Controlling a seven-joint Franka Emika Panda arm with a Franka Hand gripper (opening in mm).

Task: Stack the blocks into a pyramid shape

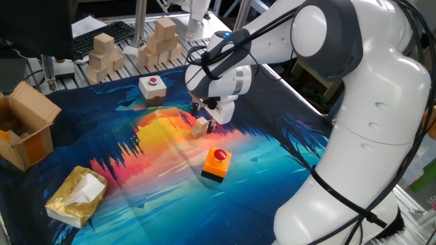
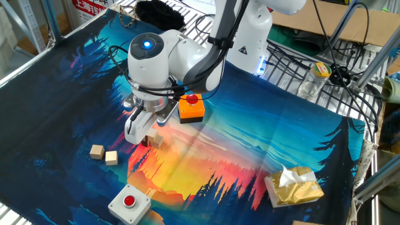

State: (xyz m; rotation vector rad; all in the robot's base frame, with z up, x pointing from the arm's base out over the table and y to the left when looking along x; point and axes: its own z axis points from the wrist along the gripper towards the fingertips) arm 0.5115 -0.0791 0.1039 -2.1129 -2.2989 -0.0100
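A tiny tan block (image 1: pixel 199 126) (image 2: pixel 155 141) rests on the orange part of the printed cloth. My gripper (image 1: pixel 205 117) (image 2: pixel 146 134) hangs right over it, pointing down, with its fingers slightly apart and nothing held between them. The fingertips partly cover the block, so I cannot tell whether it rests on another block. Two more small blocks (image 2: pixel 96 150) (image 2: pixel 111 157) lie side by side on the cloth, to the left of the gripper in the other fixed view.
An orange button box (image 1: pixel 216 164) (image 2: pixel 191 107) sits close to the gripper. A white button box (image 1: pixel 152 86) (image 2: pixel 128 201), a yellow tissue pack (image 1: pixel 76 196) (image 2: pixel 292 186), an open cardboard box (image 1: pixel 26 133) and piles of large wooden blocks (image 1: pixel 129 46) stand around the cloth.
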